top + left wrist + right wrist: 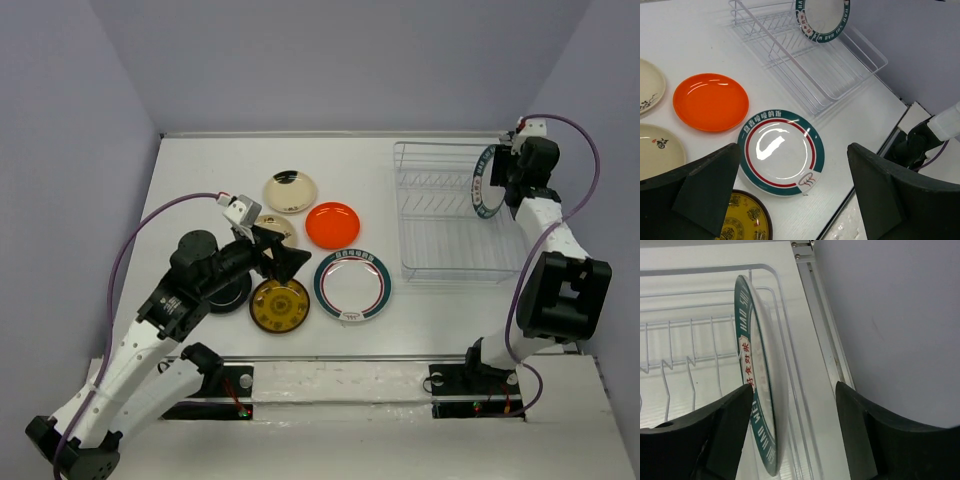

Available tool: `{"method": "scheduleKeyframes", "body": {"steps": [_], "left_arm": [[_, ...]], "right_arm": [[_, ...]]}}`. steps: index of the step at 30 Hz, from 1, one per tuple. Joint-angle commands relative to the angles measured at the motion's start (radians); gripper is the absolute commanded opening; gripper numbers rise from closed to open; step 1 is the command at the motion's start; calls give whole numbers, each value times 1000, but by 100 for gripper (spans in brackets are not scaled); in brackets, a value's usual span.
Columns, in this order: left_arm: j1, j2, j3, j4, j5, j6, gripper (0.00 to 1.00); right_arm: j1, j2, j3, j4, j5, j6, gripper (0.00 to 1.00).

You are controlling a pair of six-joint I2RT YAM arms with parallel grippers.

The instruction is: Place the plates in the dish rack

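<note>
Right wrist: teal-rimmed plate (753,365) upright in dish rack (700,270), "HAO" on rim; right pincer (792,387), left pincer (792,148) spread.

The rack (432,232) is a white wire basket with a row of thin tines. One teal-rimmed plate (487,182) stands on edge inside it at the right side, towards the back, nearly upright, its white face turned to the rack's middle. Six more lie flat to the rack's left. The flat teal plate (352,284) is nearest, just off the front left corner, face up. The orange plate (333,223) lies beside the rack's left wall. Further left are the cream plate (290,190) and the second cream plate (283,224), partly hidden. The amber plate (280,305) lies left of the flat teal one, and the black plate (232,300), mostly hidden, is farthest from the rack
</note>
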Motion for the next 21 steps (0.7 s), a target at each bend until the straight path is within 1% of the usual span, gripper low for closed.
{"method": "scheduleKeyframes", "body": {"steps": [1, 3, 5, 6, 7, 8, 9, 11, 12, 14, 15, 16, 17, 18, 19, 20, 21], "left_arm": [[4, 6, 9, 5, -45, 4, 99], [13, 14, 13, -1, -71, -5, 99], [24, 23, 16, -10, -123, -11, 99], [30, 32, 14, -15, -140, -22, 99], [35, 37, 14, -16, -167, -26, 99], [40, 43, 14, -19, -181, -31, 99], [52, 60, 14, -21, -195, -38, 99], [69, 80, 20, -30, -227, -57, 99], [98, 106, 22, -30, -233, -65, 98], [133, 132, 22, -24, -214, -98, 97], [153, 155, 19, -13, -206, -110, 95], [199, 163, 19, -10, -197, -118, 94], [222, 172, 17, -9, -195, -129, 92], [245, 184, 20, -7, -197, -131, 91], [280, 189, 20, -9, -200, -131, 90], [291, 190, 20, -7, -207, -132, 88], [299, 189, 19, -6, -218, -134, 88]], "right_arm": [[-5, -15, 63, 31, 64, 70, 77], [-5, -21, 128, -36, 92, 119, 81], [-5, -38, 203, -89, 98, 164, 82], [-5, -49, 222, -104, 93, 217, 82], [-5, -67, 235, -115, 80, 268, 82], [-5, -86, 241, -121, 29, 299, 83], [-5, -127, 241, -132, -4, 363, 83], [29, -172, 221, -136, -99, 412, 84], [47, -214, 189, -136, -123, 446, 84], [133, -259, 143, -135, -137, 472, 83], [171, -302, 115, -133, -175, 494, 77], [213, -322, 60, -135, -190, 503, 72], [304, -343, 31, -138, -206, 514, 65], [348, -365, -3, -136, -219, 533, 48], [390, -400, -64, -130, -258, 566, 44], [485, -414, -90, -126, -306, 578, 42], [539, -428, -119, -114, -312, 602, 36]]}}
